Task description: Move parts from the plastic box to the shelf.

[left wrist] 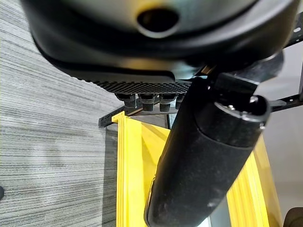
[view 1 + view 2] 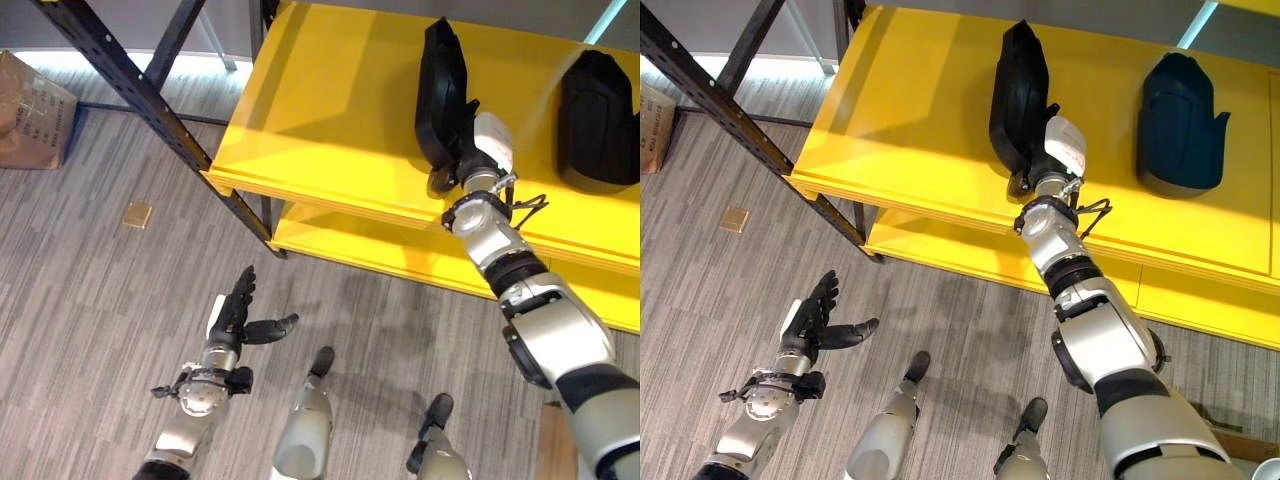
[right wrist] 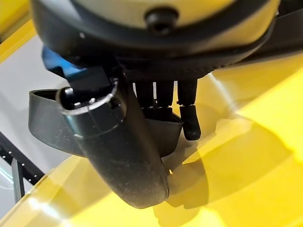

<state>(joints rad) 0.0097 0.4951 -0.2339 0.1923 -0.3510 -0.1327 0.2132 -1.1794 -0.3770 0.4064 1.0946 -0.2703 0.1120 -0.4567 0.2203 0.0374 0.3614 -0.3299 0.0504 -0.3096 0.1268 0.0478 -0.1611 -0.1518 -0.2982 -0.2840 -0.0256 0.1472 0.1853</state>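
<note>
A black moulded part [image 2: 440, 90] stands on edge on the yellow shelf [image 2: 320, 120]. My right hand [image 2: 478, 150] reaches up to the part's near end. In the right wrist view the part's rim [image 3: 47, 123] runs between the thumb [image 3: 128, 156] and the fingers [image 3: 165, 94], which pinch it. A second black part [image 2: 1180, 120] lies flat on the shelf further right, apart from the hand. My left hand [image 2: 235, 315] hangs low over the grey floor at the left, open, fingers straight, holding nothing; its wrist view looks past the fingers [image 1: 151, 100] at the shelf's edge [image 1: 130, 175].
A lower yellow shelf board [image 2: 400, 250] juts out below the top one. A dark slanted frame post [image 2: 150, 100] crosses the upper left. A cardboard box [image 2: 30, 110] stands at the far left, and a small tan square [image 2: 137, 214] lies on the floor.
</note>
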